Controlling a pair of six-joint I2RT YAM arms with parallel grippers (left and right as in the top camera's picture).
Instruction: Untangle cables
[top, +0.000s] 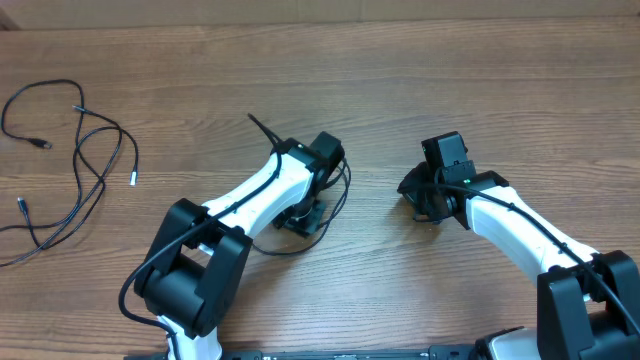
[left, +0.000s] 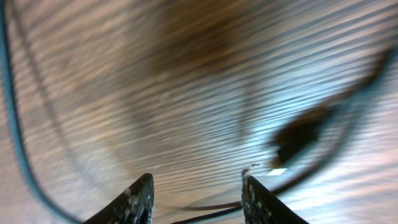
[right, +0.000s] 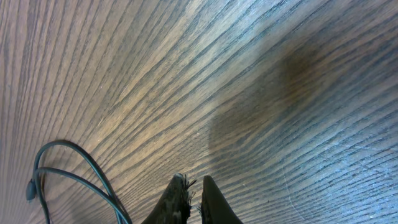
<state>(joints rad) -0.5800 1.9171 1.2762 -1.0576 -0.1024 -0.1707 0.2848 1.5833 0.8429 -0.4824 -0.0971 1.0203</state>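
Observation:
Several thin black cables (top: 80, 150) lie in loose loops at the table's far left, their small plugs spread apart. Another thin cable (top: 338, 212) curls around my left gripper (top: 303, 218) near the middle. In the left wrist view the gripper (left: 198, 180) is open, and a thin strand (left: 211, 208) crosses low between its fingers. A blurred dark plug (left: 298, 140) lies ahead to the right. My right gripper (top: 422, 200) rests low on the table to the right. In its own view the right gripper (right: 194, 180) is shut with nothing visibly held, and two cable strands (right: 74, 168) curve on its left.
The wooden table (top: 500, 90) fills every view. The two arms reach in from the near edge, left (top: 240, 200) and right (top: 520, 225), with their bases at the bottom edge. A light wall edge runs along the top of the overhead view.

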